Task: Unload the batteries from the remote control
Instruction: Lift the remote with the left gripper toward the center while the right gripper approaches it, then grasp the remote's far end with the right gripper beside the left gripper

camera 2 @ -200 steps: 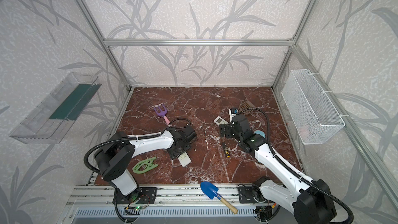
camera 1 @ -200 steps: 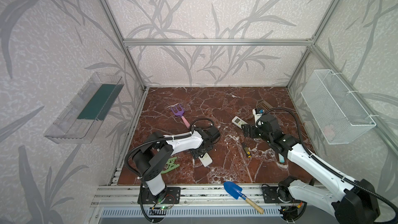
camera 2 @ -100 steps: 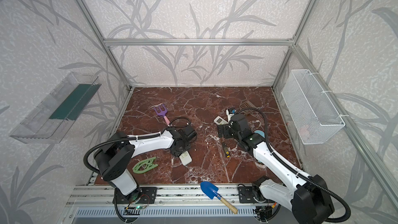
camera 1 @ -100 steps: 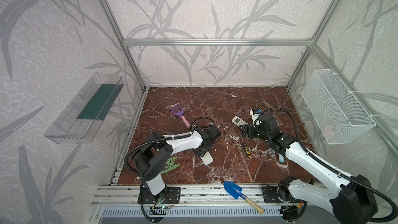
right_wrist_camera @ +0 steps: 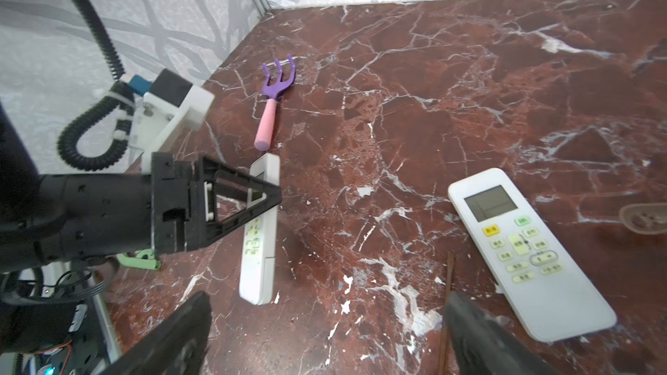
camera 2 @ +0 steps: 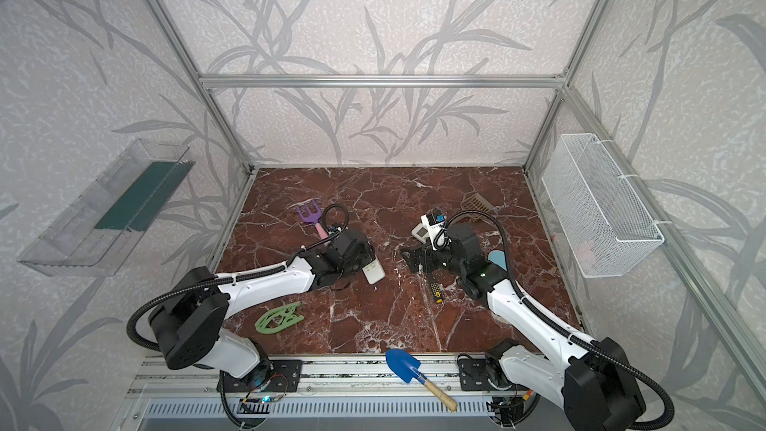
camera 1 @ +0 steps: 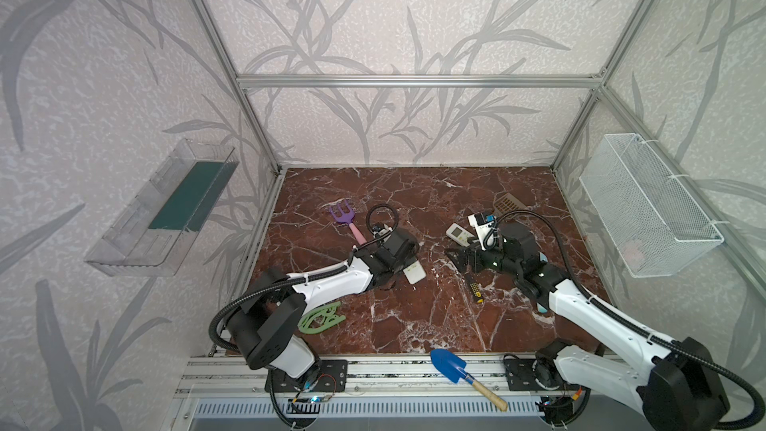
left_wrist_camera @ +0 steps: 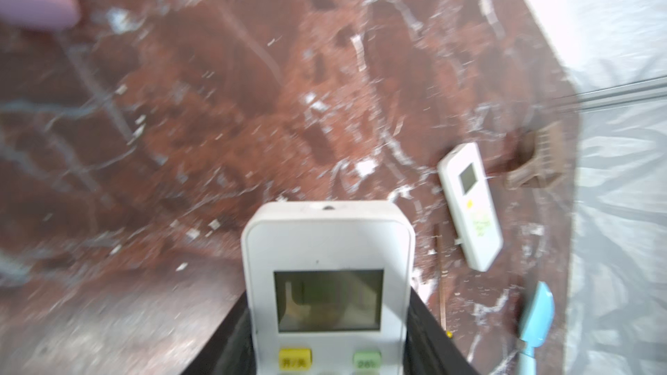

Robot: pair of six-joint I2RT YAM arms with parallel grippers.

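Note:
My left gripper (left_wrist_camera: 326, 330) is shut on a white remote control (left_wrist_camera: 326, 283), its black fingers (right_wrist_camera: 231, 203) pressing both long sides near the screen end. In both top views this remote (camera 1: 414, 273) (camera 2: 374, 272) sticks out from under the left wrist. A second white remote (right_wrist_camera: 523, 250) (camera 1: 457, 234) lies face up on the marble floor. My right gripper (right_wrist_camera: 325, 304) (camera 1: 458, 257) hovers open between the two remotes, holding nothing. The batteries are hidden.
A black-and-yellow screwdriver (camera 1: 472, 288) lies by the right gripper. Also on the floor are a purple rake with a pink handle (camera 1: 346, 219), a green plastic piece (camera 1: 321, 319), a brown scoop (camera 1: 509, 202) and a light blue tool (camera 2: 497, 259). A blue shovel (camera 1: 449, 364) lies on the front rail.
The left gripper has closed on the remote and carried it a little toward the back right. The right gripper has moved left, toward the held remote.

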